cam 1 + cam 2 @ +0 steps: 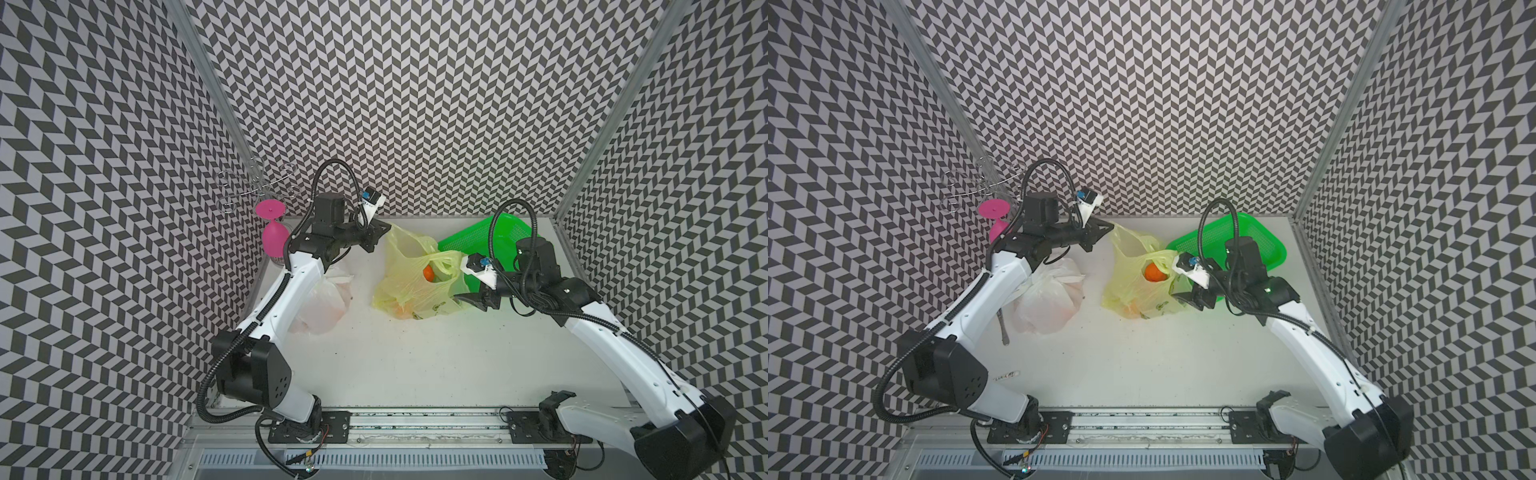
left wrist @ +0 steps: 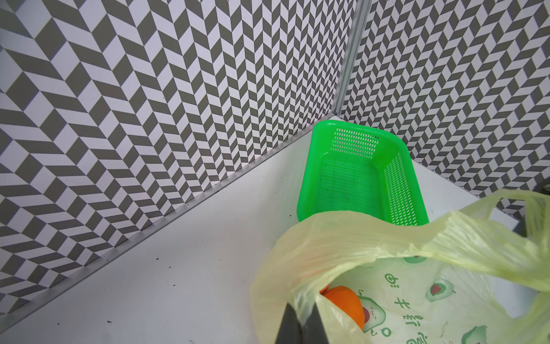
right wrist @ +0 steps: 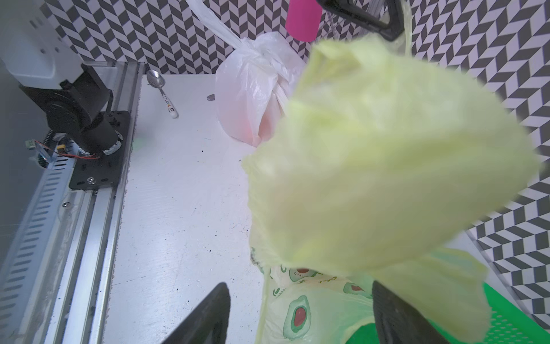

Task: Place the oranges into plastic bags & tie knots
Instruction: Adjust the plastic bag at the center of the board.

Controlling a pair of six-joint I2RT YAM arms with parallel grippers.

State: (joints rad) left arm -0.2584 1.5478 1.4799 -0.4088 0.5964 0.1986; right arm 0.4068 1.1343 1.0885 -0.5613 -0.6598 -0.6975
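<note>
A yellow-green plastic bag (image 1: pixel 415 286) (image 1: pixel 1138 291) printed with avocados stands mid-table with its mouth held up. My left gripper (image 1: pixel 384 232) (image 1: pixel 1111 226) (image 2: pixel 302 323) is shut on the far rim of the bag. One orange (image 1: pixel 429 273) (image 1: pixel 1154 272) (image 2: pixel 346 300) shows inside the mouth, and more orange glows through the film lower down (image 1: pixel 401 309). My right gripper (image 1: pixel 473 299) (image 1: pixel 1187 299) (image 3: pixel 297 315) is open at the bag's near right side, with loose bag film (image 3: pixel 387 149) hanging between and over its fingers. A white plastic bag (image 1: pixel 324 299) (image 1: pixel 1046 299) (image 3: pixel 253 98) sits under the left arm, closed with a knot (image 3: pixel 262 56).
A green mesh basket (image 1: pixel 469 239) (image 1: pixel 1258 232) (image 2: pixel 306 175) stands in the back right corner, right behind the bag. A pink wine glass (image 1: pixel 274 237) (image 1: pixel 994 212) hangs from a wire rack (image 1: pixel 257 187) at the back left. A spoon (image 1: pixel 1004 328) (image 3: pixel 162 89) lies beside the white bag.
</note>
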